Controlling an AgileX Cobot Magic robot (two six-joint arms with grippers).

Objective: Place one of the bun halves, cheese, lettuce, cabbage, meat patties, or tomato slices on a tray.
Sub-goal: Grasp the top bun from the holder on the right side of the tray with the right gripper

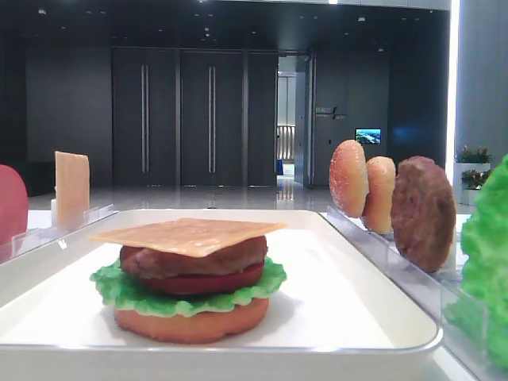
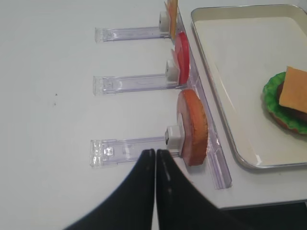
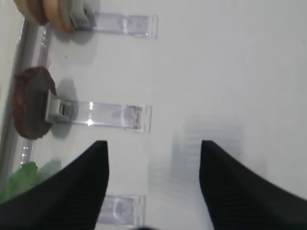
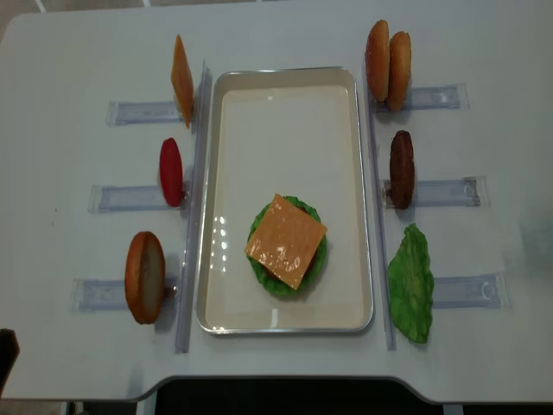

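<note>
A white tray point(image 4: 285, 86) holds a half-built burger at its six o'clock end — cheese point(image 4: 286, 240) on top, lettuce point(image 4: 318, 259) frilling out beneath; two bun halves point(image 4: 387, 59) stand racked at one o'clock, a meat patty point(image 4: 402, 169) at three; the right gripper point(image 3: 153, 187) hovers partly open and empty near the patty; the left gripper point(image 2: 156, 160) is pressed closed; a clumsy reach could topple the upright pieces or knock the stack.

Glossy white tray point(image 4: 363, 259), rough patty point(image 1: 423, 213) (plastic-looking), clear acrylic racks point(image 2: 129, 81).
</note>
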